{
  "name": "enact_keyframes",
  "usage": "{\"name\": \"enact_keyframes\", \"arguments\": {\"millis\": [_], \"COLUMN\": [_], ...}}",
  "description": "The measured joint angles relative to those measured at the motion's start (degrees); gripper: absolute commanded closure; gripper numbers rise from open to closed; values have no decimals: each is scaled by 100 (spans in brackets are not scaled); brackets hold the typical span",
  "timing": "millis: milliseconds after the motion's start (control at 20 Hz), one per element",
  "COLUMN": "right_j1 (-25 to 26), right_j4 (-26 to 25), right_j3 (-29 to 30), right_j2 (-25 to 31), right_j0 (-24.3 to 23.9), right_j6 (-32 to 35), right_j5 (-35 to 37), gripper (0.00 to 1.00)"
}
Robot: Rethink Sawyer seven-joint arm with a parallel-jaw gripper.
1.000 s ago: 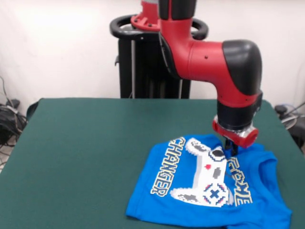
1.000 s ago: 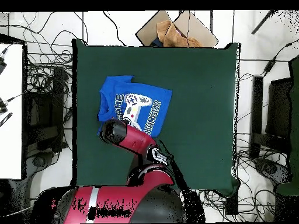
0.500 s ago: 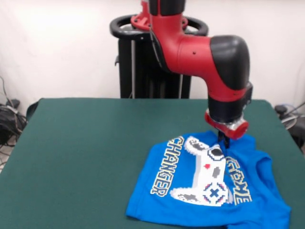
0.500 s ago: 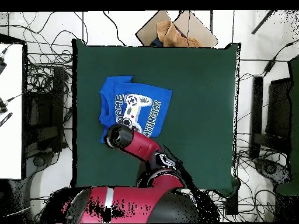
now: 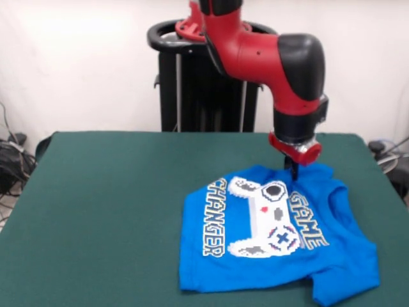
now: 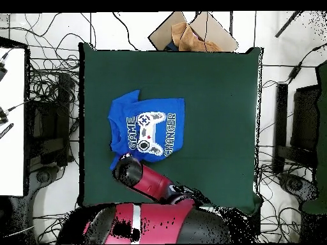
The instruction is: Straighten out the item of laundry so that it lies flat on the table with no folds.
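Containers: we saw only a brown cardboard box [image 6: 191, 32] on the floor beyond the table [image 5: 108, 204]; its contents were unclear.
Laundry: we found the blue T-shirt [image 5: 268, 240] near the table's front right, print upward, mostly flat, lower right sleeve spread out.
Gripper [image 5: 293, 171]: it touched the shirt's far edge; we could not tell its opening.

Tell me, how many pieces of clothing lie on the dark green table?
1. A small bright blue T-shirt with a game-controller print lies on the dark green felt-covered table, at the front view's lower right, just below the gripper. Nothing suggests others are hidden.
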Motion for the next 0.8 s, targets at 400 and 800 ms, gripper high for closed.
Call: {"name": "enact_keyframes", "arguments": {"millis": [400,800], "right_j1": [74,198], "right_j4": [-60,-118], "right_j3": [606,958], "right_j2": [459,850], "right_j0": [-218,-492], "right_j6": [77,338], "right_j5": [-1128,-1976], "gripper": [100,100]}}
